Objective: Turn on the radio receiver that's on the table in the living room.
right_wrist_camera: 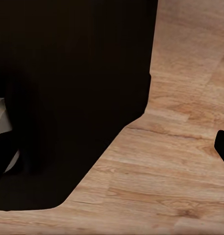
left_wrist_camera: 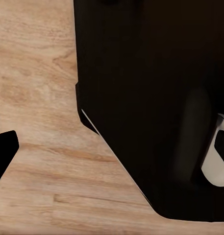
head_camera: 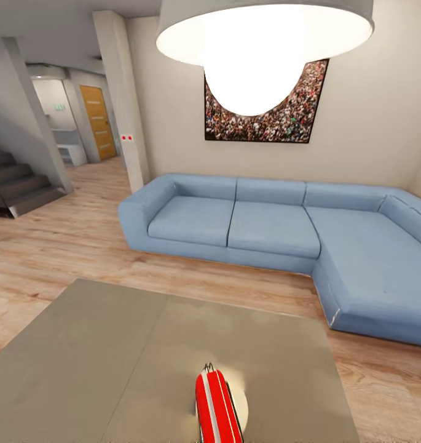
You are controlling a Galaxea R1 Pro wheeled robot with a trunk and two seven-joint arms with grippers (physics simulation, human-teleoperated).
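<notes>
The red radio receiver point(head_camera: 217, 409) with white stripes lies on the glossy grey table point(head_camera: 112, 344), at its near edge and just right of centre. It points away from me, and its small black handle is at the far end. In the left wrist view my left gripper point(left_wrist_camera: 112, 152) is open over the wood floor and the robot's dark base, with a black fingertip point(left_wrist_camera: 4, 154) at the picture's edge. My right gripper point(right_wrist_camera: 114, 152) is likewise open, with one fingertip point(right_wrist_camera: 223, 147) at the edge. Nothing sits between either pair of fingers.
A blue L-shaped sofa point(head_camera: 265, 227) stands beyond the table, under a crowd photo point(head_camera: 296, 117). A white pendant lamp point(head_camera: 259, 43) hangs close overhead. To the left, a pillar point(head_camera: 124, 104), stairs point(head_camera: 19, 184) and a hallway with a wooden door point(head_camera: 98, 120). Wood floor surrounds the table.
</notes>
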